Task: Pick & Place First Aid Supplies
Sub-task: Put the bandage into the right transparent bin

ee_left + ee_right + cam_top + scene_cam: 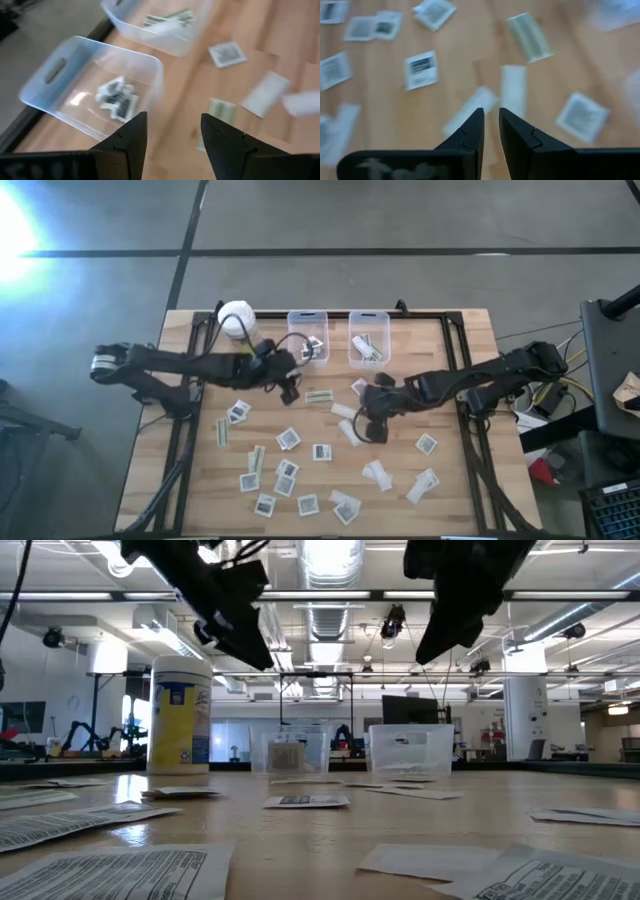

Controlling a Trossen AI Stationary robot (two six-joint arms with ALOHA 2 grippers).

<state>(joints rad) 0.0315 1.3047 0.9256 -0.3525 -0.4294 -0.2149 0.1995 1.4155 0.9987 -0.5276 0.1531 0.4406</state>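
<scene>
Several small flat white packets [288,438] lie scattered on the wooden table, some square with a dark print, some narrow strips [320,395]. My left gripper [290,388] hovers open and empty just near of the left clear bin [90,70], which holds square packets [117,99]. The right clear bin [368,338] holds greenish strips [167,19]. My right gripper [491,114] hangs above strips [514,90] at the table's middle right; its fingers stand a narrow gap apart with nothing between them.
A yellow container with a white lid [237,320] stands at the far left beside the bins. Black rails [178,420] run along the table's left and right sides. More packets [305,802] lie toward the near edge.
</scene>
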